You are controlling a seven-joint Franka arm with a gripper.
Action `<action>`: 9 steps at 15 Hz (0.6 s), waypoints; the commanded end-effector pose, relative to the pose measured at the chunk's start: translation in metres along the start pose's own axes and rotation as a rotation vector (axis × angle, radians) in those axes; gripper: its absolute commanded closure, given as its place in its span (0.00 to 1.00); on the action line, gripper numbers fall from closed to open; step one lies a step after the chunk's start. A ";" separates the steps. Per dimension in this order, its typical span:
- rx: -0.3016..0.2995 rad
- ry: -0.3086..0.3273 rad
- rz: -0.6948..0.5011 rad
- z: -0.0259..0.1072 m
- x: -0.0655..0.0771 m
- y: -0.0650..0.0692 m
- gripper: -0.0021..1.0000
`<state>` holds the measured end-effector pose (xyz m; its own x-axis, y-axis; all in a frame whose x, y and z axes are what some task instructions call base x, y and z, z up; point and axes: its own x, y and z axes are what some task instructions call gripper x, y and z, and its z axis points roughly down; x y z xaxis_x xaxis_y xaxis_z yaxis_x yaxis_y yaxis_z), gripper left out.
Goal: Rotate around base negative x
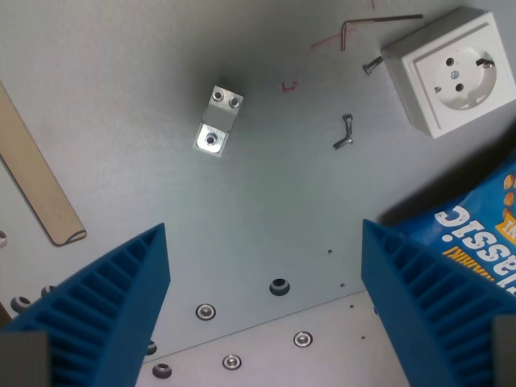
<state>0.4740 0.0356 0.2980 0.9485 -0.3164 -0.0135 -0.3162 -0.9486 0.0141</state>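
Up in the wrist view's upper middle, the small metal bracket [218, 121] lies alone on the grey table [274, 218], well clear of everything. Below it the gripper [266, 310] hangs spread wide, blue ribbed fingers [121, 294] apart at the bottom corners, nothing between them. Off to the wrist view's right sits a white socket [451, 71], an Allen key [375, 24] just above its corner, a wing screw [345, 133] nearer the middle. A blue snack bag [484, 222] pokes in by the right finger; a beige strip [36, 181] lies far left.
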 end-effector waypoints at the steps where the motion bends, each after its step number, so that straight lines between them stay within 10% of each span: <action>1: -0.011 0.008 0.001 -0.002 0.000 0.000 0.00; 9: -0.113 0.041 0.003 -0.002 0.000 0.000 0.00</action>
<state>0.4741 0.0341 0.2980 0.9505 -0.3106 -0.0100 -0.3103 -0.9503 0.0232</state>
